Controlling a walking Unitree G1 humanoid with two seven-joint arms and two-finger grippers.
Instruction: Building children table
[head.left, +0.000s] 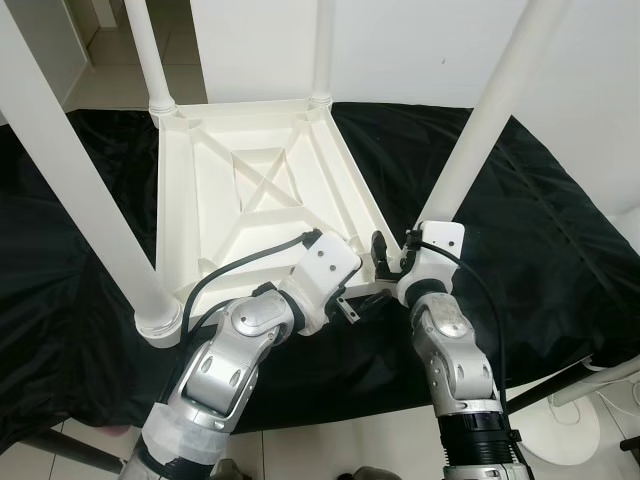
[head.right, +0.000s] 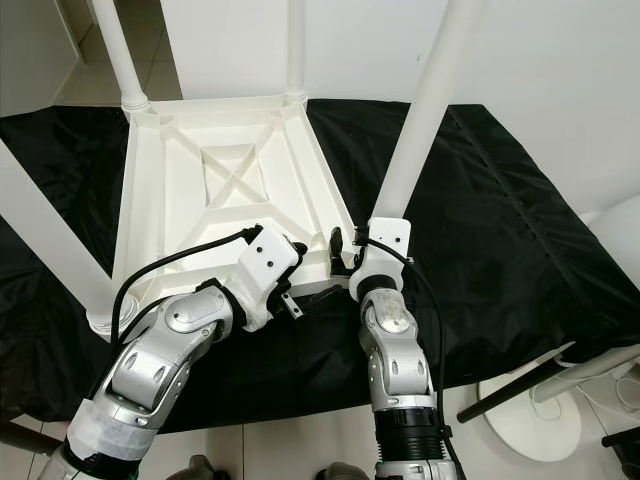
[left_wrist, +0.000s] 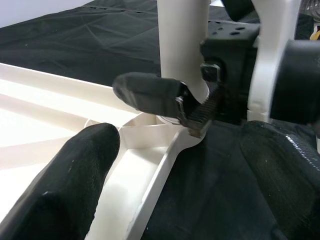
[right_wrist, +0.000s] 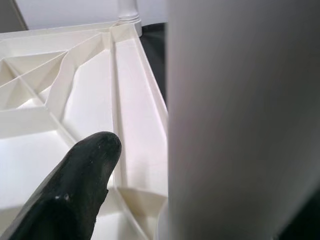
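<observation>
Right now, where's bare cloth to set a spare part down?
Free: the black cloth right of the upturned table, and the strip left of it. Crowded: the near right corner, where both grippers, left and right, meet at the leg.

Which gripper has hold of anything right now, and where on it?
The right gripper holds nothing: it is open by the white cylindrical plastic table leg at its base, by the corner socket of the upturned white plastic tabletop. The left gripper is open beside it, holding nothing.

Head eyes look down; wrist cameras sit close at table leg (left_wrist: 182, 45).
</observation>
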